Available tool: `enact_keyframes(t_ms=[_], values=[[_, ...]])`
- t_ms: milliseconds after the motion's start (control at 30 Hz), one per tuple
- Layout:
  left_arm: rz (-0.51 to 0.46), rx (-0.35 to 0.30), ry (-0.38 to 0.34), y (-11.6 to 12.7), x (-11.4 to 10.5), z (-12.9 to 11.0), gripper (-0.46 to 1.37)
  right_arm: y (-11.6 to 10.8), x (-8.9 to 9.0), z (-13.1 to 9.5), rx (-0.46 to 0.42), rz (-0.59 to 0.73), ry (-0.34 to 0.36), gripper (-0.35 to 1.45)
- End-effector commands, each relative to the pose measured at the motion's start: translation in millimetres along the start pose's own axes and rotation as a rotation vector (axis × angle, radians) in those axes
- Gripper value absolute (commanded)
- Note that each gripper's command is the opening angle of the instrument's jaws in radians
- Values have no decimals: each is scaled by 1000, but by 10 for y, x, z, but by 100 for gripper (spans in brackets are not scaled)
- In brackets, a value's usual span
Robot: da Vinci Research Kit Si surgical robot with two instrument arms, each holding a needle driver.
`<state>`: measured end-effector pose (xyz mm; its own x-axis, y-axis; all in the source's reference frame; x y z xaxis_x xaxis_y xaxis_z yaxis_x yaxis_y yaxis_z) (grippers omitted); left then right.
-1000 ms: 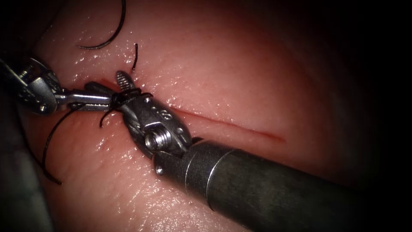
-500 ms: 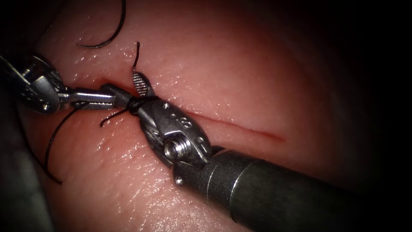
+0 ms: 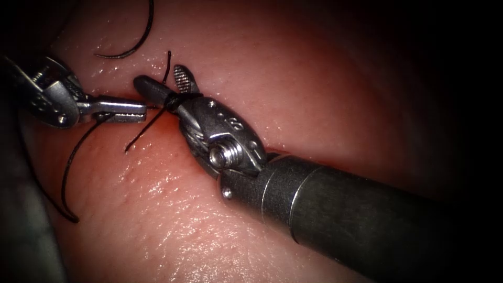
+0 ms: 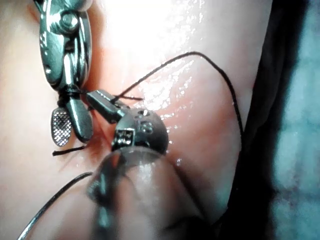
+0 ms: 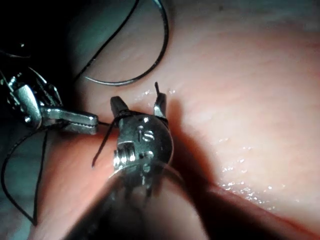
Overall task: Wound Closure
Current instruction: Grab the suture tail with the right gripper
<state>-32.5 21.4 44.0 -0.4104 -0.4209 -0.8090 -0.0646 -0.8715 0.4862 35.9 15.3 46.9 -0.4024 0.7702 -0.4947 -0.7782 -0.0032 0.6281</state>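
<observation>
Right tool (image 3: 166, 84): jaws standing open, thread (image 3: 173, 100) wrapped around their base, gripping nothing. Left tool (image 3: 137, 110), at 9 o'clock of it: jaws closed, gripping the thread at the cut's left end. Tissue (image 3: 293, 89) lying beneath. Needle: cannot tell.

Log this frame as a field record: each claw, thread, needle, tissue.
left claw: shut on thread, left of the right tool
right claw: open, thread wrapped around its base
thread: loops over tissue left of the tools; short cut end sticks up by the right claw
needle: lying free on the tissue, held by neither tool
tissue: cut runs under the right tool
</observation>
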Motion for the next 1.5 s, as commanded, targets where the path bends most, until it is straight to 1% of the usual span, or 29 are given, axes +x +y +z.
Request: enact_keyframes(t_ms=[33, 433, 500, 533, 633, 667, 700, 733, 767, 800, 867, 933, 1067, 1200, 1500], values=[[-1, -6, 0, 0, 0, 0, -35, 1, 0, 1, -3, 0, 1, 76], [-1, -5, -2, 0, 1, 2, -35, 16, 5, 28, -30, 1, 6, 74], [-1, -5, -2, 0, 1, 2, -35, 19, 4, 32, -29, 0, 7, 71], [-1, -5, -2, 0, 1, 2, -35, 21, 4, 34, -30, -1, 8, 65], [-1, -5, -2, 0, 1, 2, -35, 21, 3, 37, -29, -8, 3, 60], [0, -5, -2, 1, 1, 2, -35, 21, 2, 38, -28, -26, 3, 53], [0, -5, -2, 1, 1, 2, -35, 21, 1, 38, -28, -38, 4, 41], [0, -5, -2, 1, 1, 2, -35, 20, 1, 38, -28, -44, 4, 24], [0, -5, -2, 1, 1, 1, -35, 19, 1, 37, -28, -56, 4, -31], [0, -5, -2, 1, 1, 1, -35, 19, 1, 36, -29, -56, 1, -35], [0, -5, -2, 1, 1, 1, -35, 17, 1, 35, -12, -56, -8, -35], [1, -5, -2, 2, 1, 1, -35, 15, 3, 34, 26, -86, -26, -35], [0, -5, -1, 1, 1, 1, -35, 12, 2, 33, 72, -128, -24, -35], [0, -6, 0, 1, -1, 1, -35, 10, 1, 30, 78, -128, -27, -35], [0, -8, -4, -5, -16, -1, -35, -7, 1, 12, 89, -125, -30, -35]])
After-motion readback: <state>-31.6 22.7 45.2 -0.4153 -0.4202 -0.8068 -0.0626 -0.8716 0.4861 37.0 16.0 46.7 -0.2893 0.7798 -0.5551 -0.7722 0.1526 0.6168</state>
